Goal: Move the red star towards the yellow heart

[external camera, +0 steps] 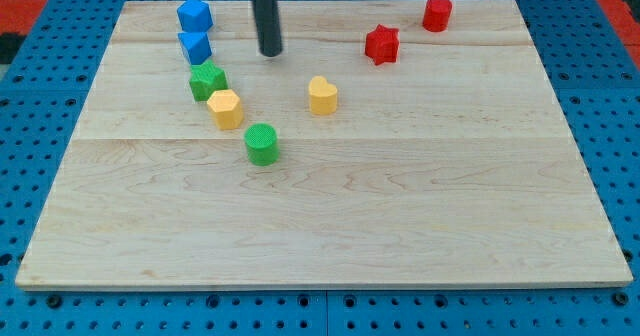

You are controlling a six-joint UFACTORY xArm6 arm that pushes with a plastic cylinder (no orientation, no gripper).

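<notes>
The red star [381, 44] lies on the wooden board [400, 206] near the view's top, right of centre. The yellow heart [322, 95] lies below and to the left of it, a short gap between them. My tip [270, 52] is the lower end of a dark rod coming down from the view's top. It stands well left of the red star and up-left of the yellow heart, touching neither.
A red cylinder [437, 14] stands up-right of the star. At the left lie two blue blocks [194, 16] [195, 46], a green star-like block [207, 80], a yellow hexagon [225, 108] and a green cylinder [262, 143].
</notes>
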